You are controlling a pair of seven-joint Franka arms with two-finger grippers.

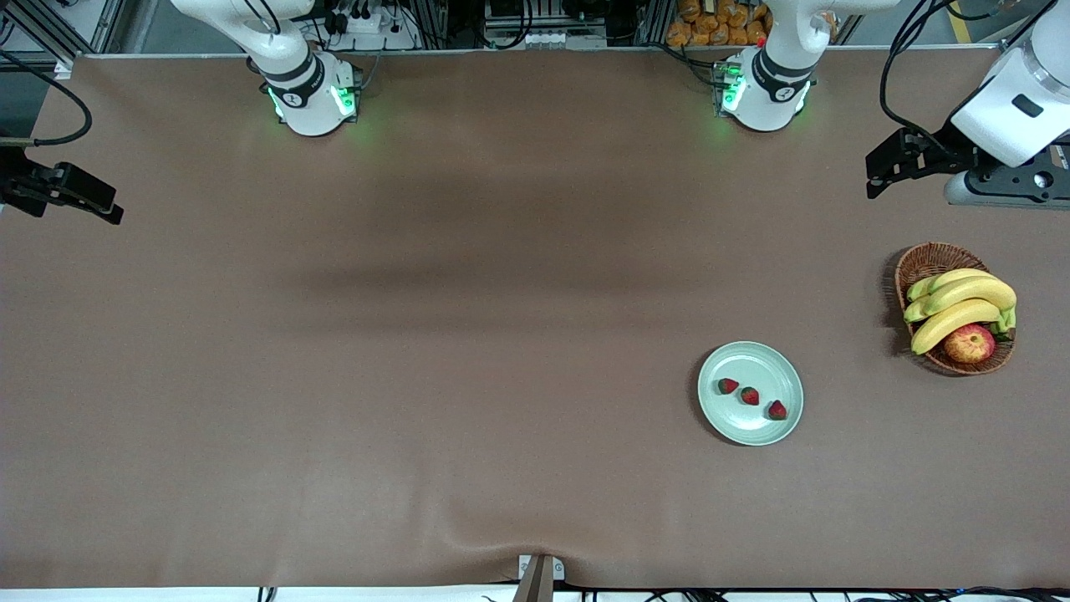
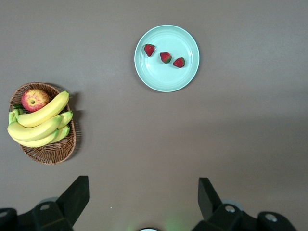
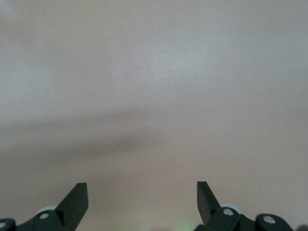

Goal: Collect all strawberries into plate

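Three small red strawberries [image 1: 728, 385] [image 1: 750, 395] [image 1: 777, 410] lie in a row in the pale mint-green plate [image 1: 744, 359], toward the left arm's end of the table. The left wrist view shows the same plate [image 2: 163, 79] with the berries [image 2: 165, 57] in it. My left gripper [image 1: 873, 176] [image 2: 143, 185] hangs open and empty over the table's left-arm end, well apart from the plate. My right gripper [image 1: 113, 209] [image 3: 142, 187] waits open and empty over bare tabletop at the right arm's end.
A brown wicker basket [image 1: 928, 259] [image 2: 48, 154] holds bananas [image 1: 961, 305] and a red-yellow apple [image 1: 970, 343]. It stands beside the plate, closer to the left arm's end. A brown cloth [image 1: 418, 334] covers the table.
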